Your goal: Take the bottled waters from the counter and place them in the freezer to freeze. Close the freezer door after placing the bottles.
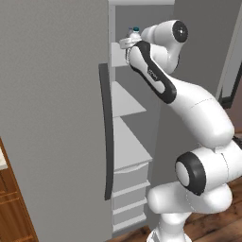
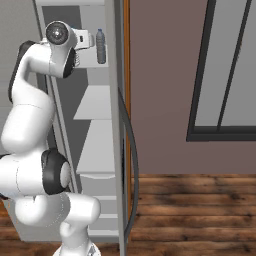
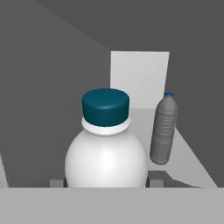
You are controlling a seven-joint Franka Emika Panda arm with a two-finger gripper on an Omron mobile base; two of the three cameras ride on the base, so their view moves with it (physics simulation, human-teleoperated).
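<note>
the freezer [image 1: 124, 101] stands open in front of me, its white shelves stepping down to the drawers, with the freezer door [image 1: 52, 113] swung wide on my right and its long dark handle [image 1: 107, 132] edge-on to the right base camera. my arm reaches high into the compartment, up to the top shelf [image 2: 92, 60].

one bottle [image 2: 101, 46] already stands upright on that shelf, toward the back. the hand camera shows it a little to the right of and beyond the one i'm carrying.

the gripper [image 3: 107, 181] has its fingers [image 3: 56, 183] spread wide around the body of the second bottle [image 3: 106, 151], blue cap up and close to the lens. in the left base view its cap [image 1: 135, 30] just peeks above the wrist.

to do this step well, i'd keep the bottle vertical and ease it down until its base sits flat on the shelf, leaving a clear gap to the standing one so i don't knock it over. i can't see the base or the shelf right under it, so i'd lower slowly, then let go only once it feels seated, and back straight out before going for the door.
</note>
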